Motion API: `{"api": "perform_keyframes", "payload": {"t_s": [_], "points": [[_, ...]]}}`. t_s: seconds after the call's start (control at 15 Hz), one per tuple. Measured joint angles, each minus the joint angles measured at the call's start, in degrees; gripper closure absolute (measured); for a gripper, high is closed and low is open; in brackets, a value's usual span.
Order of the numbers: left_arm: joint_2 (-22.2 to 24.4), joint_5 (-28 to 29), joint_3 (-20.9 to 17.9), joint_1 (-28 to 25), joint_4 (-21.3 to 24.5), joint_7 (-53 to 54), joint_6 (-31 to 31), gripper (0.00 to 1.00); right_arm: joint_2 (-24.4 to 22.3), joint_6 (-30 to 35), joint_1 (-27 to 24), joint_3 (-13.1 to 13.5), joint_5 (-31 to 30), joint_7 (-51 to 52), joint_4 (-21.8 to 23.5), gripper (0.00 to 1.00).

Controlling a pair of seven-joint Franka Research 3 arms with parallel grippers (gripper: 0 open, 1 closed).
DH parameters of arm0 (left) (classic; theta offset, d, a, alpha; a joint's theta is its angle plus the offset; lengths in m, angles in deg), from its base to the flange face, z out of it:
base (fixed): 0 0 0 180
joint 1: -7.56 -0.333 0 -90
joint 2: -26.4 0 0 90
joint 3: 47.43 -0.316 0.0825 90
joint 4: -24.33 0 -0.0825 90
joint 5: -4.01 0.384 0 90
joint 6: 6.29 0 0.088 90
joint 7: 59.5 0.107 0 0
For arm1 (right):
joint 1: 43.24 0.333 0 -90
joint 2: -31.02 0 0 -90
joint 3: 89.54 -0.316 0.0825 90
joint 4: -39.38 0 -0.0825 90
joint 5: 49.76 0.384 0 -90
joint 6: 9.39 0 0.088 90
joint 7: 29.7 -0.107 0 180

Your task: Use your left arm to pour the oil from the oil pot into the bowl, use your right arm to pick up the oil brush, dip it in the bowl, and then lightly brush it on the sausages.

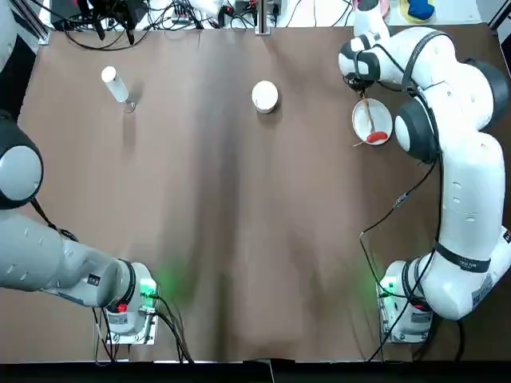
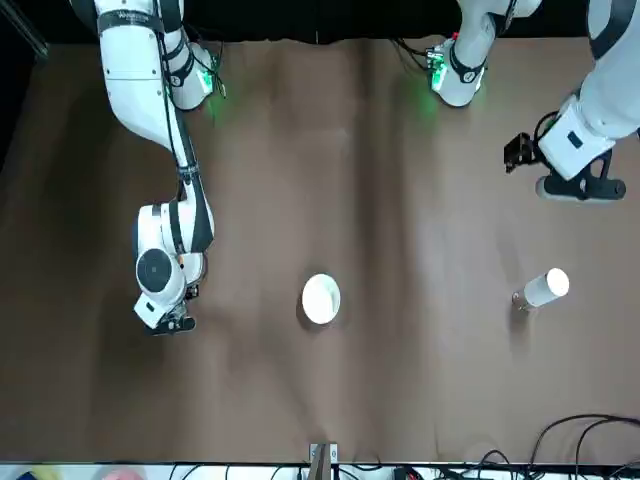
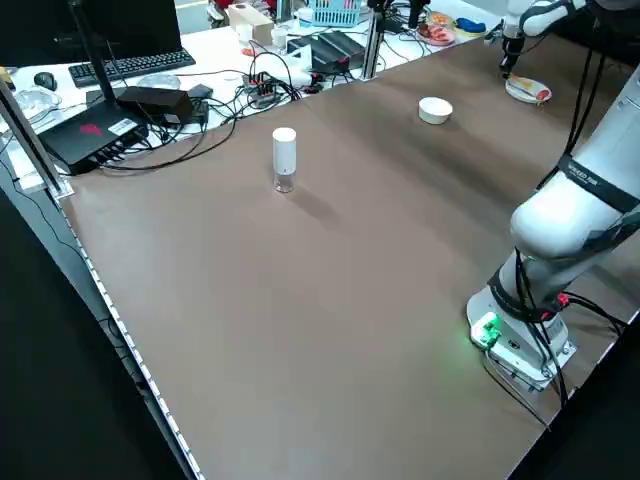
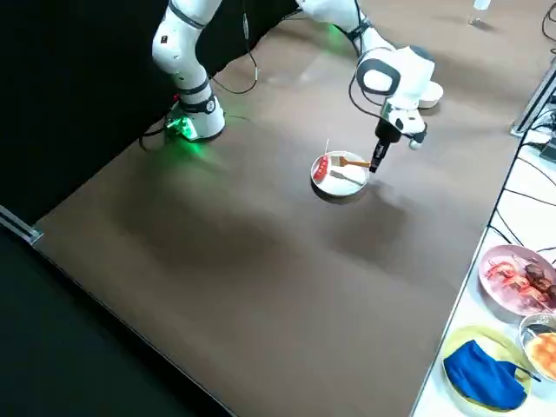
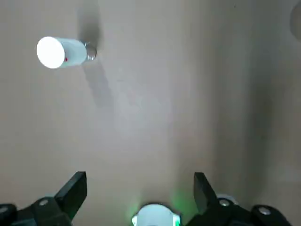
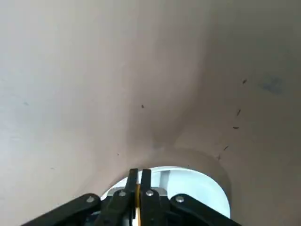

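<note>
Currently right end effector (image 6: 137, 188) pinching oil brush (image 4: 351, 162) over plate (image 4: 340, 185); left end effector (image 5: 140, 188) spread.

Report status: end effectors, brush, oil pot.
Right end effector shut on oil brush at the plate. Left end effector open, away from the upright oil pot. Nothing in the way.

Brown table (image 1: 239, 239) — a keyboard (image 3: 125, 66), blue basket (image 3: 330, 12) and cables (image 3: 215, 95) beyond it.

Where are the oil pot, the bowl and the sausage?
oil pot (image 1: 114, 84): top view, its white top.
bowl (image 1: 265, 96): top view, its rim.
sausage (image 4: 322, 168): right side view, its red middle.
</note>
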Motion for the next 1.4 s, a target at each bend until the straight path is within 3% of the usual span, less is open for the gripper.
{"api": "perform_keyframes", "payload": {"t_s": [0.2, 0.47, 0.6, 0.8, 1.07, 1.13, 1.4], "points": [[0.5, 0.2, 0.0, 0.8, -0.9, -3.9, -2.4, 0.00, -0.3, 5.3, -0.3, 0.3, 3.6, -0.1, -5.2, 0.95], [-0.5, 4.0, 0.0, 0.9, -0.6, -4.6, -2.7, 0.00, -0.4, 6.6, -0.7, 0.6, 14.7, -0.7, -10.1, 0.95], [-1.1, 4.5, 0.0, 0.8, -0.6, -4.8, -2.6, 0.00, -0.4, 6.4, -0.6, 0.5, 20.4, -4.2, -11.6, 0.95], [-1.0, 4.5, -0.1, 0.4, -0.8, -4.9, -2.6, 0.00, -0.4, 5.8, -0.1, -0.3, 23.6, -12.9, -13.7, 0.95], [-1.1, 4.4, -0.1, 0.5, -0.8, -5.0, -2.5, 0.00, 0.1, -1.0, 0.3, -5.7, 24.1, -27.3, -14.0, 0.95], [-1.1, 4.1, -0.2, 0.2, -0.8, -5.0, -2.5, 0.00, 0.9, -6.8, 0.5, -8.6, 24.1, -34.0, -14.0, 0.95], [-1.1, 4.0, -0.2, 0.0, -0.8, -5.0, -2.5, 0.00, 3.8, -19.7, 0.7, -12.9, 24.2, -43.0, -13.9, 0.95]]}}
